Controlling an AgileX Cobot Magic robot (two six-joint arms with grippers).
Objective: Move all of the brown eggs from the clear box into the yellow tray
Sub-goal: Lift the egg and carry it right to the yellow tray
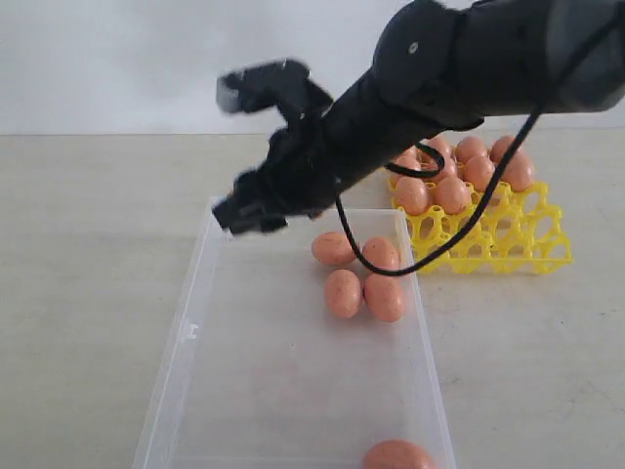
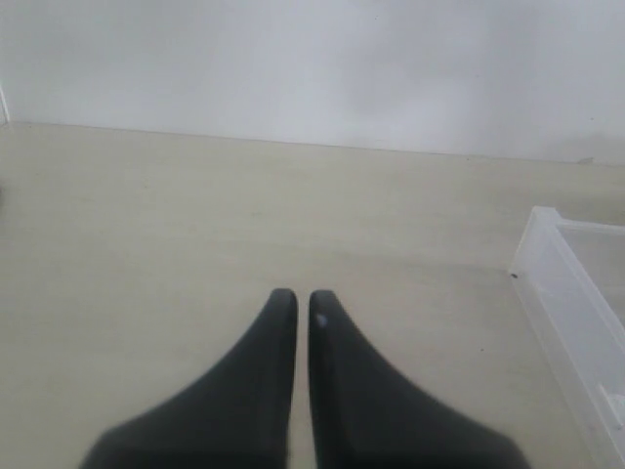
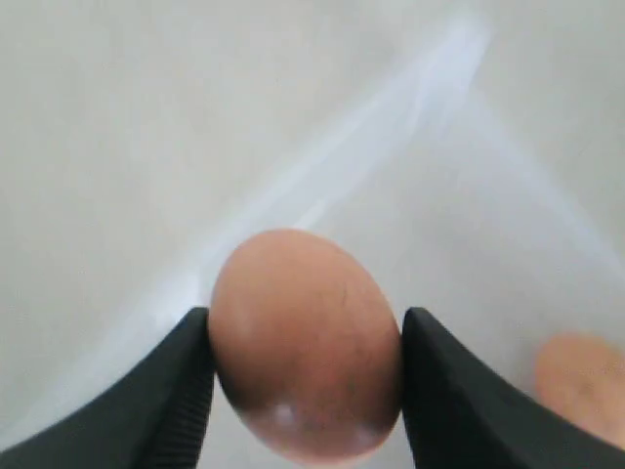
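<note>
We're gripping an orange-brown egg [image 3: 305, 342] in right fingers [image 3: 166, 401], left fingers [image 2: 259, 391] pinched together, empty; five waiting in clear plastic box [image 1: 186, 337], yellow lattice tray [image 1: 518, 249] part-filled

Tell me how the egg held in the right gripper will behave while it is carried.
The egg looks smooth and glossy, pinched only at its sides by the right gripper, so it may slip. Its shell would probably crack under a harder squeeze. Set down, it would likely roll, being oval like the loose eggs in the clear box.
</note>
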